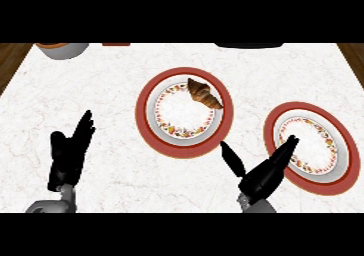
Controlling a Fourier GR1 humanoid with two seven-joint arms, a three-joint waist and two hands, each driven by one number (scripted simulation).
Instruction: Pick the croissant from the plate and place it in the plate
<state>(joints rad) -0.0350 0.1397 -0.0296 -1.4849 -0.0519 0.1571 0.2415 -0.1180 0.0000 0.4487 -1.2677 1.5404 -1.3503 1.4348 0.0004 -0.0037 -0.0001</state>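
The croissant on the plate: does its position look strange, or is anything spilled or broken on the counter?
The croissant lies off-centre, at the far right edge of the middle plate, partly over its red rim. Nothing looks spilled or broken. The right plate holds no food; the right hand overlaps its near edge.

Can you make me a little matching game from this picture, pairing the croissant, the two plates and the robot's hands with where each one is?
Things:
1. croissant
2. right plate
3. left hand
4. right hand

Places:
A. open, over the bare counter at the left
B. nothing on it
C. on the upper right rim of the middle plate
D. open, fingertips over the right plate's near edge

Pairs: 1-C, 2-B, 3-A, 4-D
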